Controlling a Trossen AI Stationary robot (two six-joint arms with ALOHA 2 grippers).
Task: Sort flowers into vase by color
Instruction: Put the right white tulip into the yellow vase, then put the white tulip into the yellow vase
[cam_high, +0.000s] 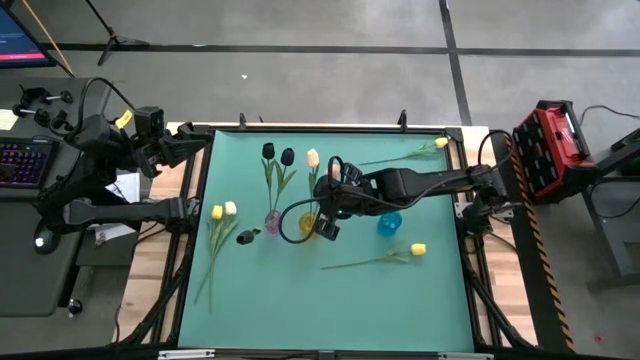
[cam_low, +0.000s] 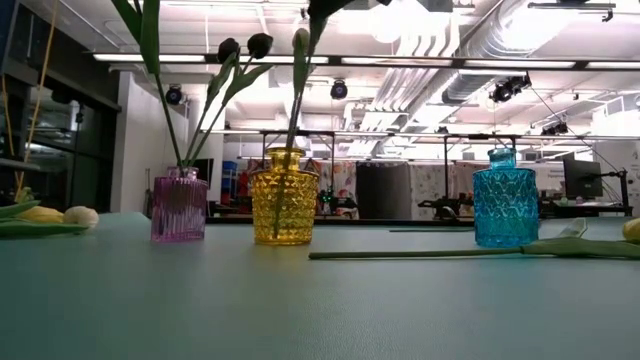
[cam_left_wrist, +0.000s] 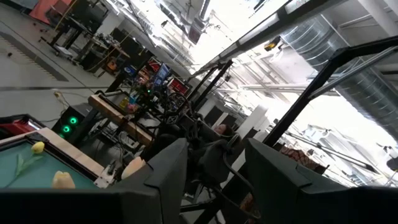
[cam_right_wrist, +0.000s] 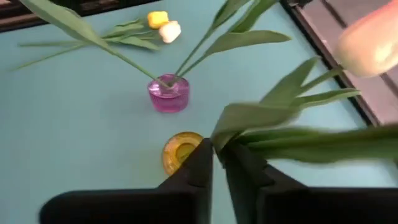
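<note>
The right gripper (cam_high: 322, 197) hung over the middle of the green table (cam_high: 330, 300), directly above the yellow vase (cam_high: 312, 224), fingers clamped on the stem of a cream-white tulip (cam_high: 312, 157). In that overhead picture two black tulips (cam_high: 277, 154) stood in the pink vase (cam_high: 272, 221), the blue vase (cam_high: 389, 223) sat just right of the gripper, and loose flowers lay around: a yellow and white pair (cam_high: 223, 210) at the left, a yellow one (cam_high: 438, 144) near the far right corner, another yellow one (cam_high: 417, 249) nearer the front. The left gripper (cam_high: 196, 141) waited off the table's left edge.

At table height, the held stem (cam_low: 295, 100) dropped into the yellow vase's mouth.

The left wrist camera showed its fingers (cam_left_wrist: 168, 171) spread apart.

The right wrist camera showed its fingers (cam_right_wrist: 199, 165) pinched on the green stem (cam_right_wrist: 311, 140) above the yellow vase.
</note>
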